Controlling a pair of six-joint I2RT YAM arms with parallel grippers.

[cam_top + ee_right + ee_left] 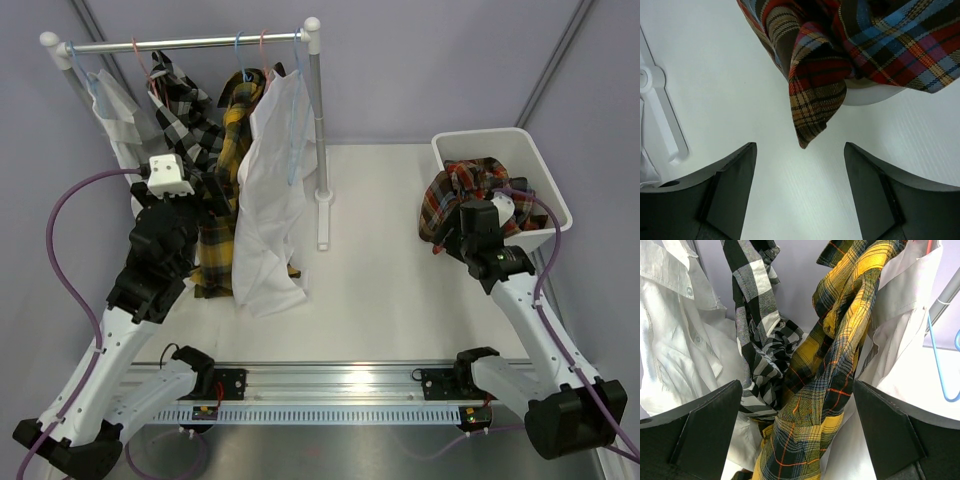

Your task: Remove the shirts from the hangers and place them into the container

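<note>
Now both arms reach forward, jaws wide and empty. The right gripper [800, 150] is moving toward the red plaid shirt [815, 95] at 1 o'clock. The left gripper [797, 385] faces the yellow plaid shirt [840, 340].

Room's pretty plain tbh: the walls [420, 70] are a flat pale lilac-grey, with darker grey strips [556, 58] running diagonally across them near the top corners of the overhead view; the desk [400, 230] is matte white and evenly lit, with only soft shadows on it; there's a bright glare patch on the metal rail [350, 376] along its near edge; the only real furniture is a clothes rack [316, 120] at the back left of the desk, with a silver crossbar [190, 43], rounded white end caps [311, 25] and a flat white foot [323, 225]; that foot also shows at the left edge of the right wrist view.
</note>
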